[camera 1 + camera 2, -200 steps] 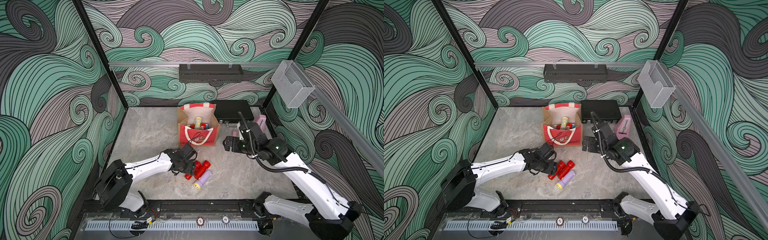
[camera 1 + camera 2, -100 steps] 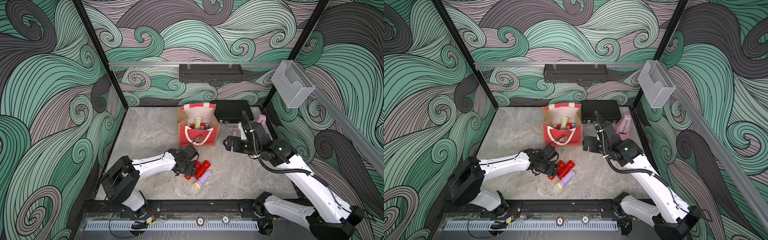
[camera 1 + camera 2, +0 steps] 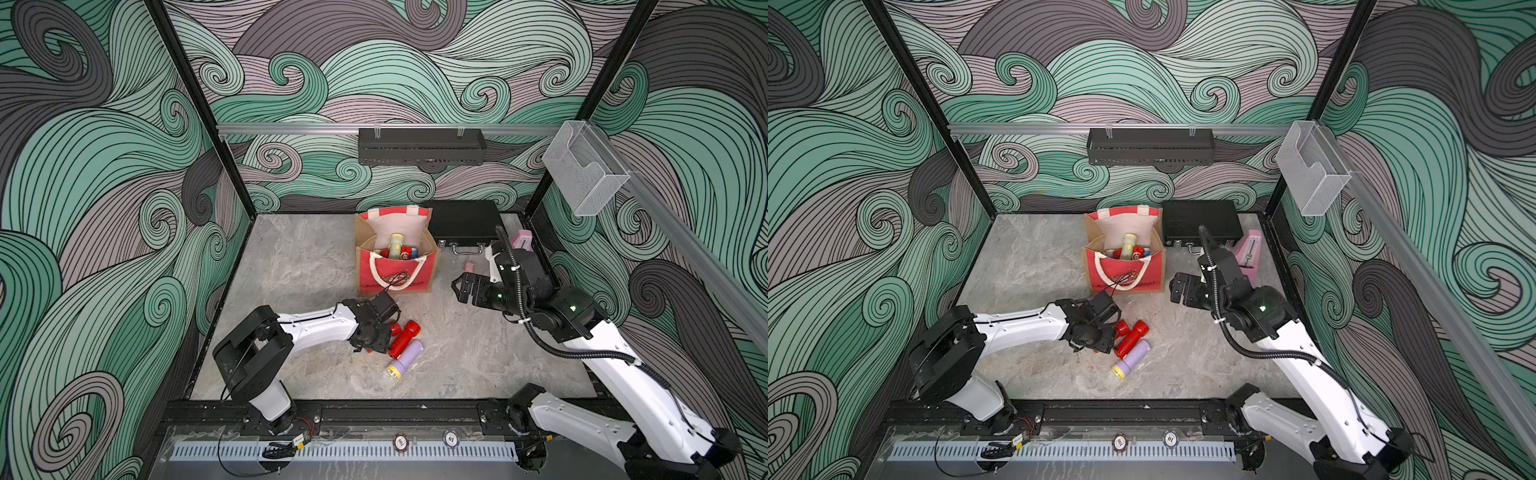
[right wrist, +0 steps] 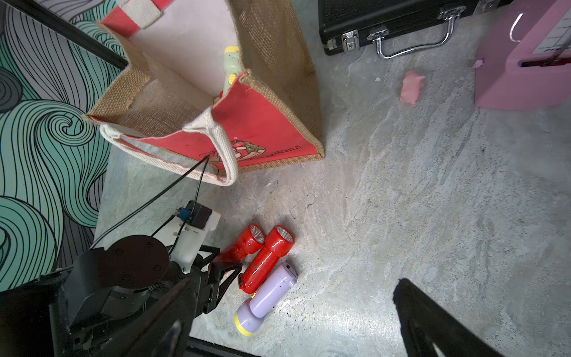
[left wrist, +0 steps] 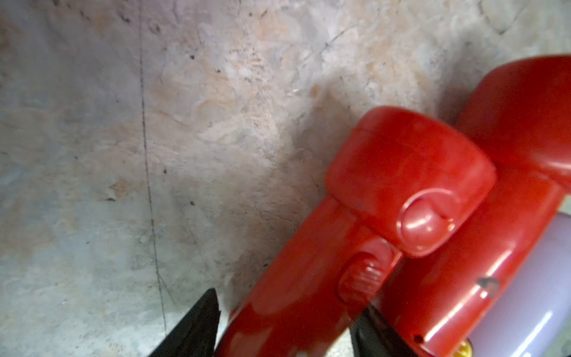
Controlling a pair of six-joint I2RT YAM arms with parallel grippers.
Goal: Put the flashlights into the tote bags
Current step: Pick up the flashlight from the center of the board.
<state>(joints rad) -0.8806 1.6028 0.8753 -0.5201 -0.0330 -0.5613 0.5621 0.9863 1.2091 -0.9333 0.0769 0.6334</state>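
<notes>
Marbled grey table [image 3: 299, 266] carries the tote bag [image 3: 405, 276], upright and holding several flashlights, a pale green flashlight [image 3: 395, 246] tallest. Three more lie side by side in front of it: a small red flashlight [image 5: 309, 278], a bigger red flashlight [image 3: 405, 338] and a lilac flashlight [image 3: 406, 357].

The left gripper [image 5: 287, 304] straddles the small red handle; whether it pinches, I cannot tell. The right gripper [image 3: 460, 288] hovers wide open beside the bag.

Glossy hard plastic looks light but slippery, so the narrow handle seems the best hold. Only the wrist views show that straddle; the top views hide it under the wrist.
</notes>
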